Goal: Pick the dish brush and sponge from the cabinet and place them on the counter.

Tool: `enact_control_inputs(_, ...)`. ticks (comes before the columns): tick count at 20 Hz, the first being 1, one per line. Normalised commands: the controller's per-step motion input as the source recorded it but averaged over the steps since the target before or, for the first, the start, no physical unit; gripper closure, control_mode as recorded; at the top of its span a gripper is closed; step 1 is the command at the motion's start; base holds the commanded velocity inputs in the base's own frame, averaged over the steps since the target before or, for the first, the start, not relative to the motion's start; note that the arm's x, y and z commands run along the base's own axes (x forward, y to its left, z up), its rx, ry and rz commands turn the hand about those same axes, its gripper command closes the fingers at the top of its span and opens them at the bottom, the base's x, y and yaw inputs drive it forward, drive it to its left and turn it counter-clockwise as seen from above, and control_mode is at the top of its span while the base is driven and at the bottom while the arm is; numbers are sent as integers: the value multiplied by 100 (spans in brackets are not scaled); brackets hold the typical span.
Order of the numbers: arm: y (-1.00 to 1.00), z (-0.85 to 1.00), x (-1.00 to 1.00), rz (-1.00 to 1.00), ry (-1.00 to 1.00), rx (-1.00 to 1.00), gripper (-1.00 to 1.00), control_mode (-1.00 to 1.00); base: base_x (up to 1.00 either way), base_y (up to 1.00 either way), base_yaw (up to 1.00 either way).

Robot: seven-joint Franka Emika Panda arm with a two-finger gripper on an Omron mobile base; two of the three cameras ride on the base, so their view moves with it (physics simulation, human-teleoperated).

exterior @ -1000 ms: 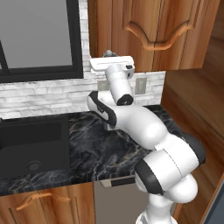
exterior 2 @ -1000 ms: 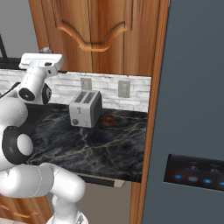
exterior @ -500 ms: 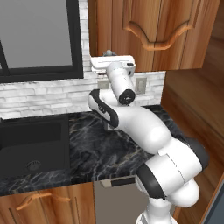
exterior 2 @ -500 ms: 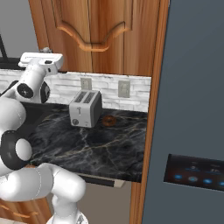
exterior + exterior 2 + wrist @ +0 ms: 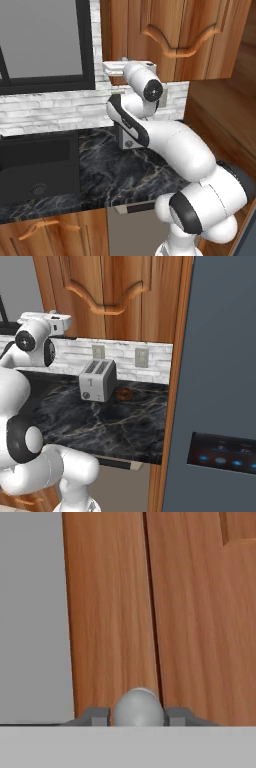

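Two finger tips of the gripper stand on either side of a round grey knob in the hand view, clenched on it, with the reddish-brown door of the cabinet close behind. A dark seam runs up the wood just right of the knob, so the knob seems to sit at the edge of one door panel, though at this range that is hard to settle.

From the left base view, going left to right: a dark window sits over the black sink basin, with white brick wall between them. The counter of black veined marble runs from the sink toward the right. The arm rises from the lower right, bends over the counter, and its hand reaches level to the lower left corner of the cabinet, whose arched doors are closed.

From the right base view, left to right: the white hand is at the cabinet's lower edge, a toaster stands on the counter against the brick wall, a small brown donut lies just beside it, and a tall grey panel with blue lights fills the right side.

The dish brush and the sponge cannot be made out anywhere with the doors shut.
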Motion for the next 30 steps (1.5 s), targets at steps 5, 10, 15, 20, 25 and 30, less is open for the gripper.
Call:
enact_control_inputs(5, -35, 20, 0, 16, 23, 2, 100, -100, 0, 0, 0)
enact_control_inputs(10, -56, 24, -22, 12, 9, 3, 100, -100, 0, 0, 0)
enact_control_inputs(15, -48, 12, -35, 9, 2, 1, 100, -100, 0, 0, 0)
enact_control_inputs(20, -37, 9, -48, 6, 0, 0, 100, -100, 0, 0, 0)
enact_control_inputs(25, -48, 12, -67, 1, 0, 0, 100, -100, 0, 0, 0)
enact_control_inputs(30, -56, 21, -60, 0, 0, 0, 100, -100, 0, 0, 0)
